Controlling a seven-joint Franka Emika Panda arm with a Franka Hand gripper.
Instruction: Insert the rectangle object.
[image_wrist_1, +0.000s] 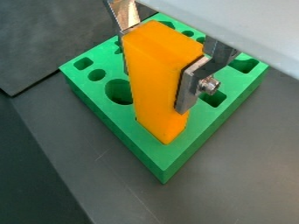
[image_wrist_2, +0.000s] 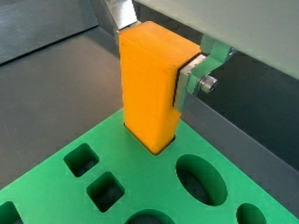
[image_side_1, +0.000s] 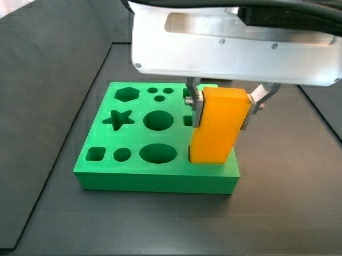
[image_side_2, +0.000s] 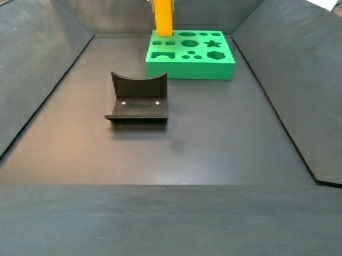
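Observation:
The rectangle object (image_wrist_1: 156, 83) is a tall plain orange block. It stands upright with its lower end in a slot at the edge of the green board (image_wrist_1: 111, 118). My gripper (image_wrist_1: 163, 54) is shut on the block's upper part, one silver finger (image_wrist_1: 191, 86) on each side. The block also shows in a wrist view (image_wrist_2: 152, 87), with the board (image_wrist_2: 128, 188) below it. In a side view the block (image_side_1: 218, 124) stands at the board's (image_side_1: 127, 170) right edge under the gripper (image_side_1: 227, 97). In a side view (image_side_2: 162, 18) it rises from the board (image_side_2: 197, 62), the gripper out of frame.
The board has star, round, square and hexagon holes (image_side_1: 158, 121). A small dark grey holder (image_side_2: 136, 100) stands on the dark floor in front of the board. Sloping dark walls (image_side_2: 40, 90) enclose the floor on both sides.

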